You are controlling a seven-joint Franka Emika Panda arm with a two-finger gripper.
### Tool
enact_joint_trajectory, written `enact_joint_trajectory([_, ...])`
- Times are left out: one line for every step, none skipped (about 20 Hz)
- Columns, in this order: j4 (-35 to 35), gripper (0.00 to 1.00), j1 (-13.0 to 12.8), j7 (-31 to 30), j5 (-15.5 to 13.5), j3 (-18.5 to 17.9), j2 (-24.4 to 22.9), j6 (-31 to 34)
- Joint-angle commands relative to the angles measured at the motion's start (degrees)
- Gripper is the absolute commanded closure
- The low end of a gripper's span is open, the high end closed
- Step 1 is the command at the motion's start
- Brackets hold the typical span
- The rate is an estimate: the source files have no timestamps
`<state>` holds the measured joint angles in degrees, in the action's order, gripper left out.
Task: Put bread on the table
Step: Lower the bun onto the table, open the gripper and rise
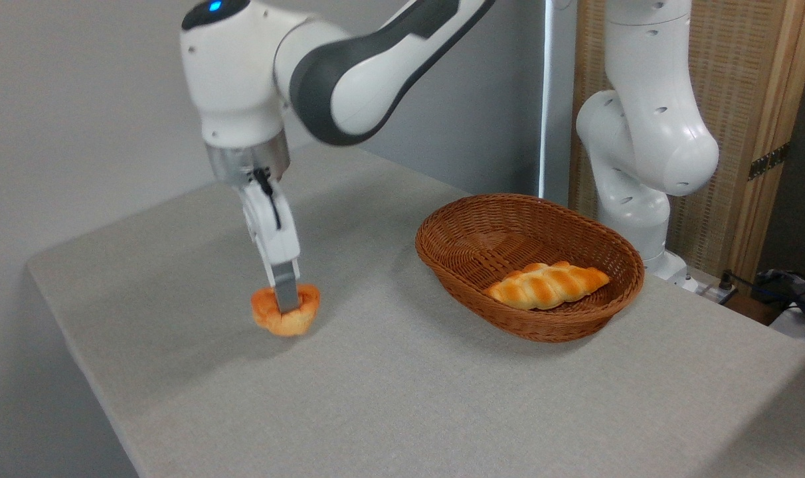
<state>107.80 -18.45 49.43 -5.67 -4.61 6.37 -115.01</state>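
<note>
The bun (pixel 285 318) is gripped by the closed tool (pixel 286 300) at left, low over the grey counter (pixel 402 398); contact with the cloth cannot be confirmed. A wicker basket (pixel 469 229) containing a braided loaf (pixel 545 285) is seen well apart, at right.

— What stands behind the bench?

— A plain grey wall (pixel 77 99) fills the left and centre, evenly lit and bare. A thin bright vertical strip (pixel 547 99) runs down just to its right.

— And further right?

— A folding screen (pixel 754 79) of woven panels in pale wooden frames, with a dark metal hinge (pixel 768 161). Low at the right edge, dark cables (pixel 754 282) trail beside blurred clutter.
</note>
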Motion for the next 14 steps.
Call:
enact_joint_trajectory([-1.5,0.52,-0.3,-0.8,2.9,1.2,3.1,-0.7])
enact_joint_trajectory([-1.5,0.45,-0.4,-0.8,2.9,1.2,3.1,-0.7])
enact_joint_trajectory([-1.5,0.41,-0.4,-0.8,2.9,1.2,3.1,-0.7])
enact_joint_trajectory([-1.5,0.30,-0.3,-0.8,2.9,1.2,3.1,-0.7])
enact_joint_trajectory([-1.5,0.25,-0.4,-0.8,2.9,1.2,3.0,-0.7])
enact_joint_trajectory([-1.5,0.16,-0.3,-0.8,2.9,1.2,3.0,-0.7])
enact_joint_trajectory([-1.5,0.14,-0.3,-0.8,2.9,1.2,3.0,-0.7])
enact_joint_trajectory([-1.5,0.13,-0.4,-0.8,2.9,1.2,2.9,-0.7])
enact_joint_trajectory([-1.5,0.09,-0.4,-0.8,2.9,1.2,2.8,-0.7])
enact_joint_trajectory([-1.5,0.00,-0.3,-0.8,2.9,1.2,2.7,-0.7])
enact_joint_trajectory([-1.5,0.00,-0.4,-0.8,2.9,1.2,2.7,-0.7])
enact_joint_trajectory([-1.5,0.00,-0.4,-0.8,2.9,1.2,2.7,-0.7])
enact_joint_trajectory([-1.5,0.00,-0.4,-0.8,2.9,1.2,2.6,-0.7])
enact_joint_trajectory([-1.5,0.00,-0.3,-0.8,2.9,1.2,2.5,-0.7])
